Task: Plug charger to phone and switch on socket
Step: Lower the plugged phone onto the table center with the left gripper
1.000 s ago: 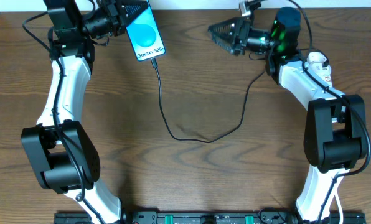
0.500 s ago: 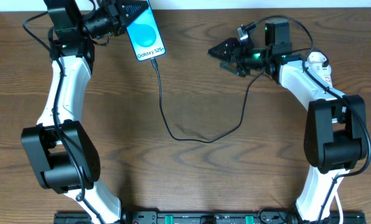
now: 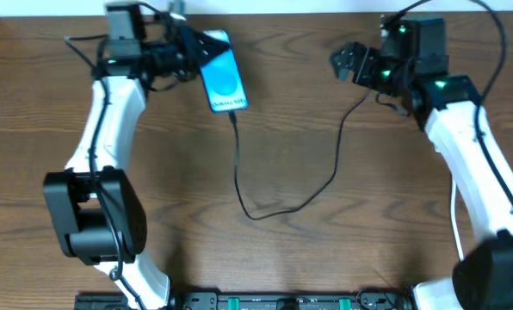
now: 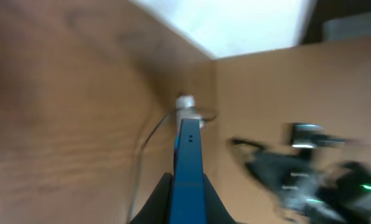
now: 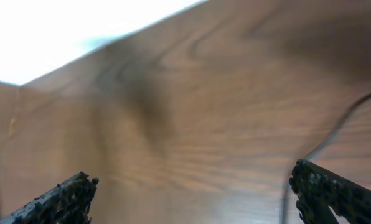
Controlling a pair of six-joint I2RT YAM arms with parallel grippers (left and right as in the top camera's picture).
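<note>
Left gripper (image 3: 198, 52): clamped tight on the far end of the phone (image 3: 223, 76), close to the far edge of the tabletop (image 3: 153, 172), left of centre. Blue screen facing up, long axis slanting toward the near right. At the phone's near end, touching it, the tip of the charger (image 3: 239, 164); cable trailing toward the near edge, looping at mid-tabletop, then climbing toward the far right. Right gripper (image 3: 344, 62): fingers spread wide and empty, near the far edge right of centre, well apart from the phone, beside the cable's far-right stretch.

Overhead looks straight down at the table (image 3: 179, 189); wrist views look from well above it, left one along the phone (image 4: 188, 168).
</note>
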